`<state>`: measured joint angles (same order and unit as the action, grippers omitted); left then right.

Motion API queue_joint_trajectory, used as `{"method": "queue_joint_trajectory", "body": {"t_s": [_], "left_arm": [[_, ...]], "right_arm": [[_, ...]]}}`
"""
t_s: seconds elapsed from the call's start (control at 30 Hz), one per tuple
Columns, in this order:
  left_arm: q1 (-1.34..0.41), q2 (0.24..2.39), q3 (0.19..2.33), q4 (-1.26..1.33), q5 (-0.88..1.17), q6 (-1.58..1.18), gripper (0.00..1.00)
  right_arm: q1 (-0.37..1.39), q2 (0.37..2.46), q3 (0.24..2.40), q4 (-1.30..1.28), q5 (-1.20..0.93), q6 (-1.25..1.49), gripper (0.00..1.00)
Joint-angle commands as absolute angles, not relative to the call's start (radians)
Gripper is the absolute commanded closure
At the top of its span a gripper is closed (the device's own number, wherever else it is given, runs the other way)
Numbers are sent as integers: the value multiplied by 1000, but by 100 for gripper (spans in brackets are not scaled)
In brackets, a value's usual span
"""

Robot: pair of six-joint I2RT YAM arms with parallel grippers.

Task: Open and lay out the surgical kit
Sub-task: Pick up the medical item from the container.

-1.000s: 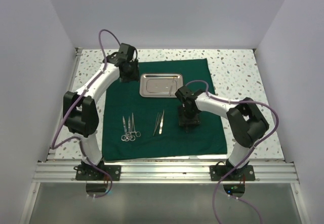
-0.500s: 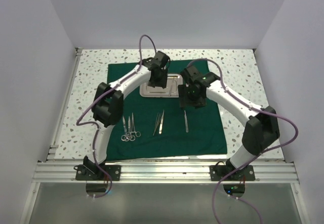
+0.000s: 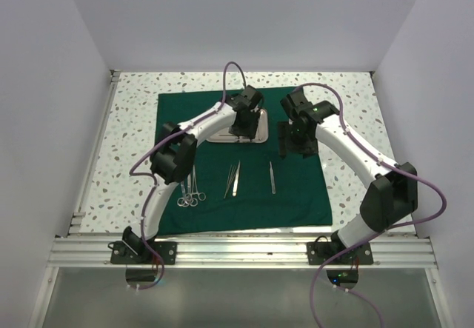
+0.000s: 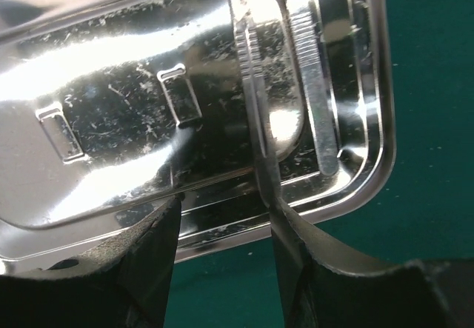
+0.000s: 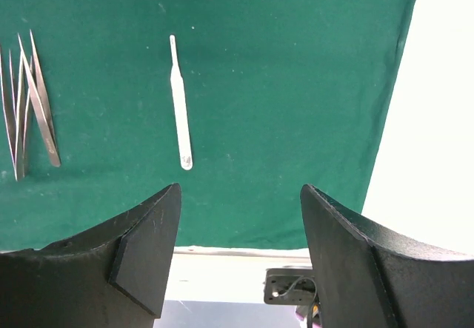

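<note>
While the green cloth lies spread flat on the speckled counter, the steel tray sits on its far part, roughly mid-width. The left gripper hangs right over the tray's right end with its fingers apart and nothing pinched between them. In the left wrist view a ribbed silver handle lies in the tray along that end, mirrored in the shiny wall. Its near tip is just beside the finger on the right of that view, and I can't tell if it actually touches. The right gripper is over the cloth near the tray's right side, fingers spread wide and empty too. On the near half of the cloth, left to right, there's a bunch of ring-handled scissors and forceps, then the tweezers, then a single slim flat handle on its own, each group apart from the next, all lying roughly lengthwise away from the arm bases
</note>
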<state>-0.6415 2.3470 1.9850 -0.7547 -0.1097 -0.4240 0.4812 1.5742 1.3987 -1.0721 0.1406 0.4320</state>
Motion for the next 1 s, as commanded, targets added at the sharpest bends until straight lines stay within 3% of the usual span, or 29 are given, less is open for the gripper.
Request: {"method": "queue_joint_trajectory", "body": {"t_s": [0.0, 0.7, 0.97], "left_arm": [[-643, 2365, 2046, -713, -80, -397, 45], [-670, 2410, 2063, -704, -100, -419, 46], [-693, 2447, 2075, -730, -187, -459, 56]], "right_arm": [[479, 1560, 1404, -1094, 143, 423, 31], [457, 1568, 1388, -1097, 146, 402, 33], [443, 1546, 1368, -1101, 146, 394, 34]]}}
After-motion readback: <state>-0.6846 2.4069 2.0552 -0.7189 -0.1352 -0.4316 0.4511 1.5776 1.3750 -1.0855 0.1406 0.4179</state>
